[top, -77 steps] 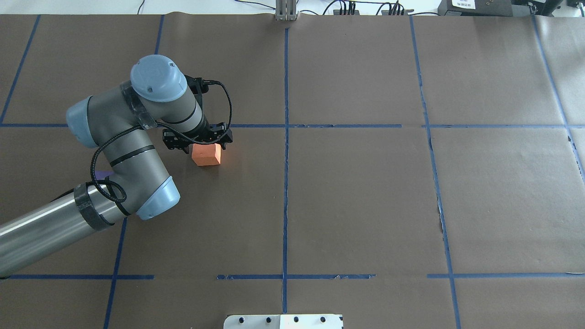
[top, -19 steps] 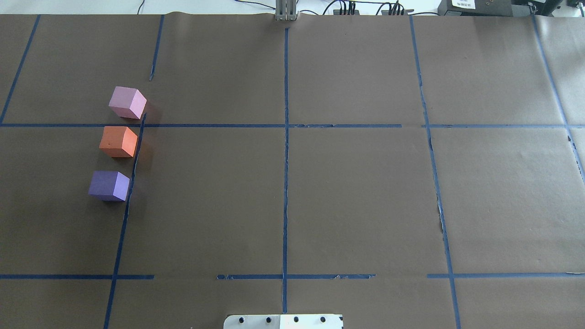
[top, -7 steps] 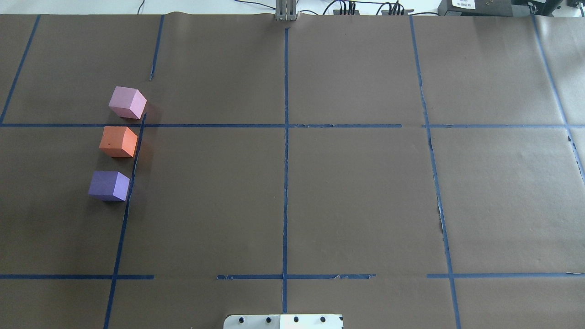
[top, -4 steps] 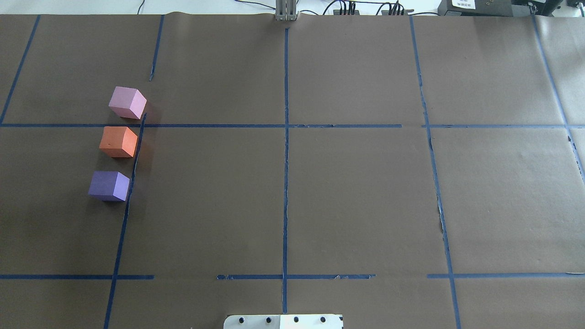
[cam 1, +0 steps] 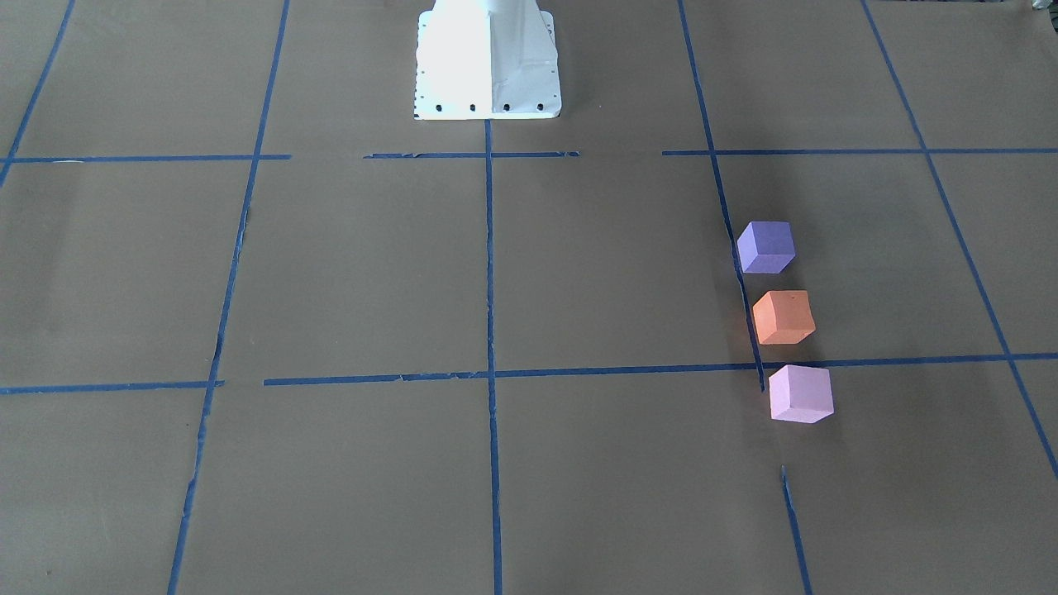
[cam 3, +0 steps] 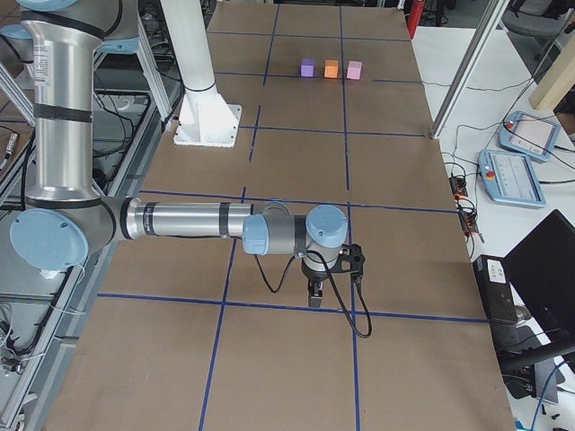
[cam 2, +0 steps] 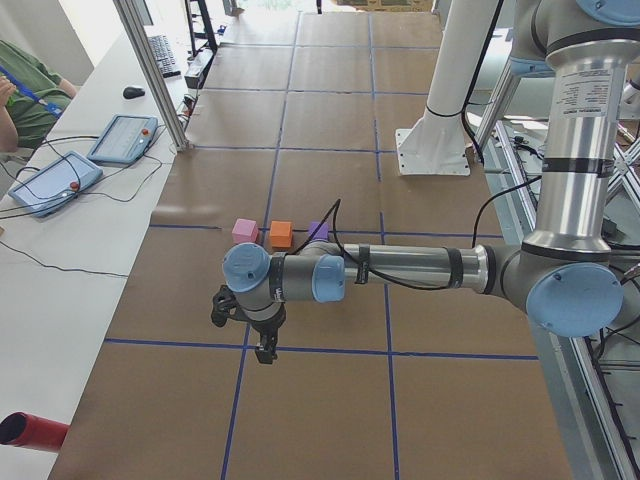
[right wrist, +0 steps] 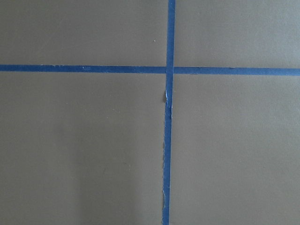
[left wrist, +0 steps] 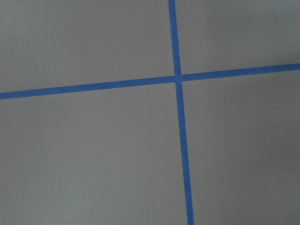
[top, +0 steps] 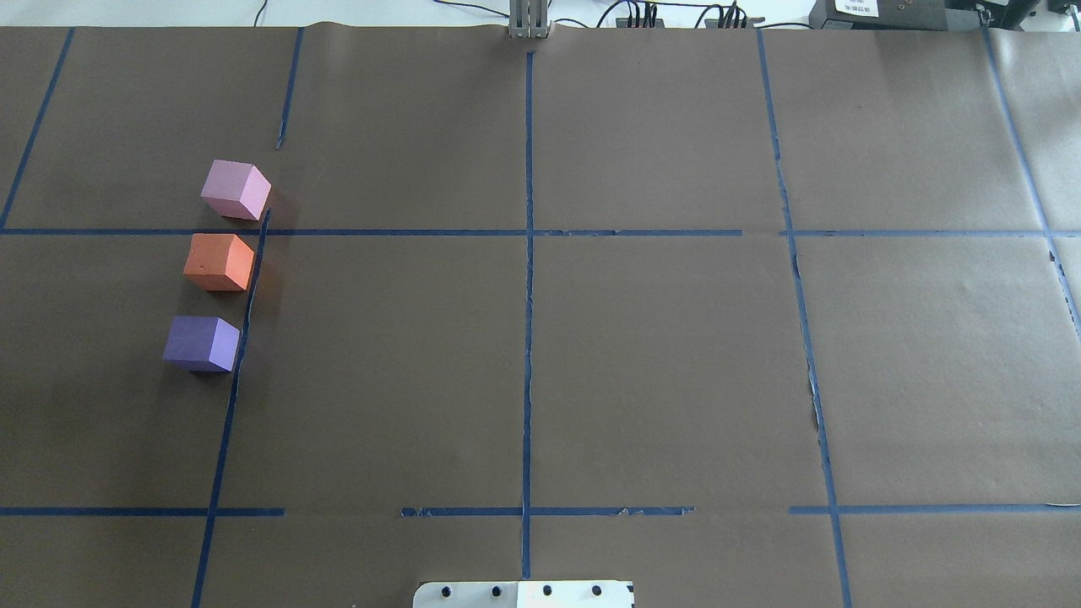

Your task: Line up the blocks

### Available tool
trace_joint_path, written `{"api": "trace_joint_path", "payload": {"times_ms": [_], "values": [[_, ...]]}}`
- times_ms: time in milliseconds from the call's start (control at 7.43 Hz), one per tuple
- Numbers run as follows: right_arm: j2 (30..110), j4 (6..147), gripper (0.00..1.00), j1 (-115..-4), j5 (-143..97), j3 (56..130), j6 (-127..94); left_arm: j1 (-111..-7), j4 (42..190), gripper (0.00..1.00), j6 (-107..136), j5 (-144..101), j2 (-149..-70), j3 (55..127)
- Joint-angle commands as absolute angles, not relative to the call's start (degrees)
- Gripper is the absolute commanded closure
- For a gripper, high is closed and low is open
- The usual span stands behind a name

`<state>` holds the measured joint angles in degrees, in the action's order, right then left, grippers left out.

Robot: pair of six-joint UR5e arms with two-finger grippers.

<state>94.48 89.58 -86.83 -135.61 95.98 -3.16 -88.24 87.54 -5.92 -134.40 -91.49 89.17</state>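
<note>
Brown table (top: pixel 676 380): pink block (top: pixel 236 190), orange block (top: pixel 219 263), purple block (top: pixel 202 344)

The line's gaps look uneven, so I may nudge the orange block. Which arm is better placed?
Left, probably. The orange block sits in the table's left half, and the left gripper hangs on that side; the right gripper is at the far end, away from it.

light: we see bright, even light across the brown paper (top: pixel 676 371), edge to edge.
glare: the white robot base (cam 1: pixel 486 58) is blown out in the front-facing view.
shadows: soft, faint ones lie just right of the blocks (top: pixel 219 263) overhead.
focus: our wrist views look slightly soft.
</note>
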Motion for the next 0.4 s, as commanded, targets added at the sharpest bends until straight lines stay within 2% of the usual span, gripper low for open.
{"api": "trace_joint_path", "payload": {"times_ms": [0,269], "values": [[94.5,89.6,0.00,-86.8,-135.6,96.0,-3.2,-88.2,87.5,0.00,-5.8,-134.4,-91.6,89.3],[94.5,89.6,0.00,-86.8,-135.6,96.0,-3.2,-88.4,87.6,0.00,-5.8,-134.3,-91.7,89.3]]}}
